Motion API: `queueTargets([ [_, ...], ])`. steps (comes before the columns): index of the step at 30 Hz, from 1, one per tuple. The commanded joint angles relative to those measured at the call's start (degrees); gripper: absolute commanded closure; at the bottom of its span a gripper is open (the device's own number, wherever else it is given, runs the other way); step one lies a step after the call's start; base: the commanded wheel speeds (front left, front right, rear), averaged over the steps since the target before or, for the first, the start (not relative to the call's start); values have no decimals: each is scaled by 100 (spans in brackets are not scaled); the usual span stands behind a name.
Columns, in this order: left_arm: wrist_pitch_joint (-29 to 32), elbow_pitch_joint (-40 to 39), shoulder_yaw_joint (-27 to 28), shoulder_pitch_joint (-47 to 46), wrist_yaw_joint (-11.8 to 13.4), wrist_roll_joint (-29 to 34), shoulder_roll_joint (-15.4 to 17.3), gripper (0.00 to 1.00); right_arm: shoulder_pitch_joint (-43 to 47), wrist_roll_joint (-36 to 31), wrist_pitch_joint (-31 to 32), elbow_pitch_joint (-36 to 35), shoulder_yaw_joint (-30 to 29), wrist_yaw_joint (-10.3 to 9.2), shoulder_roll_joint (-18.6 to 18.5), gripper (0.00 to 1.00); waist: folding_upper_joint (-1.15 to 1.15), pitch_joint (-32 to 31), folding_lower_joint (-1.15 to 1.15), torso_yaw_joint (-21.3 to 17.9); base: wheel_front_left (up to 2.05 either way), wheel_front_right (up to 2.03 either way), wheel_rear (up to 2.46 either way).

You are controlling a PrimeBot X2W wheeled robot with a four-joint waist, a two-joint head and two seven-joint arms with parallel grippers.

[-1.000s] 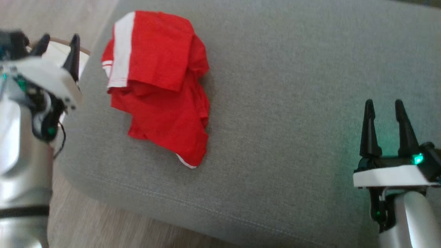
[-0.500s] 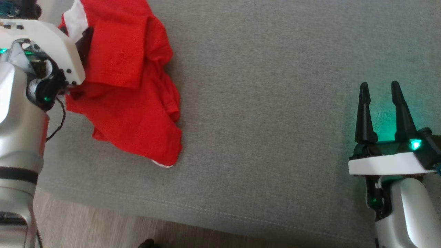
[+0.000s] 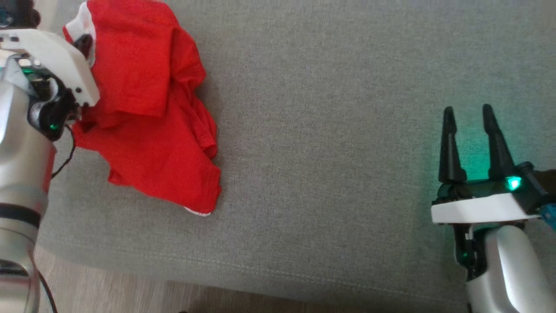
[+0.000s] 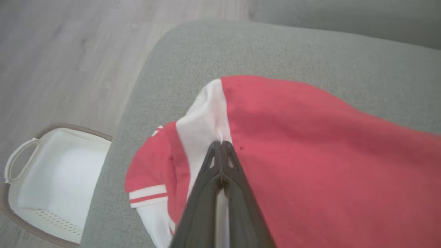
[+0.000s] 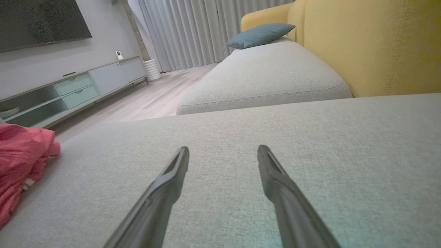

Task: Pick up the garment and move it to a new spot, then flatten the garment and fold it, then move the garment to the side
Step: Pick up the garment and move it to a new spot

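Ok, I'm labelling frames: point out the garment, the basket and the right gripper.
garment (image 3: 143, 108), head view, red middle.
basket (image 4: 58, 165), left wrist view, inner wall.
right gripper (image 3: 467, 108), head view, between fingertips.

The shirt (image 4: 310, 155) is red with a white panel and white stripes. The sofa cushion (image 3: 347, 130) is grey. The basket (image 4: 62, 162) is white, rimmed brown.

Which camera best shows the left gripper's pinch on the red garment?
Left wrist view: the left gripper is shut on the garment at its white panel, tips visible. Head view: its white mount hides most of the fingers. Right wrist view: the garment's edge, far left.
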Motion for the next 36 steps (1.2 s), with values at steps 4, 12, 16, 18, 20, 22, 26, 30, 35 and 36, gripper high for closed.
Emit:
queueTargets([
  [4,-763,-23,287,-402,17,6,471,100,23,140,-62,-60,306,43,-25,0,0,-492,0,-97,0,0,0],
  [12,-1757,-269,496,-361,74,-91,402,100,258,380,-62,73,407,43,-25,0,0,-1150,0,-191,0,0,0],
  [16,-2098,-645,565,-275,197,-139,272,100,361,487,-62,127,428,43,-25,0,0,-1441,0,-210,0,0,0],
  [18,-2180,-875,566,-192,268,-146,213,100,385,543,-62,134,446,43,-25,0,0,-1553,0,-237,0,0,0],
  [20,-2196,-1125,555,-89,347,-152,166,100,398,596,-62,117,443,43,-25,0,0,-1633,0,-263,0,0,0],
  [22,-2160,-1526,481,89,494,-85,155,100,411,638,-62,107,413,43,-25,0,0,-1704,0,-322,0,0,0],
  [26,-2017,-2067,397,374,641,-84,110,100,404,662,-62,105,381,43,-25,0,0,-1757,0,-471,0,0,0],
  [30,-1864,-2654,332,593,805,-121,4,100,370,724,-62,86,380,43,-25,0,0,-1771,0,-671,0,0,0],
  [35,-1662,-3322,183,717,994,-127,-198,100,312,810,-62,37,462,43,-25,0,0,-1743,0,-996,0,0,0],
  [36,-1636,-3432,157,715,1035,-114,-231,100,292,827,-62,23,480,43,-25,0,0,-1726,0,-1073,0,0,0],
])
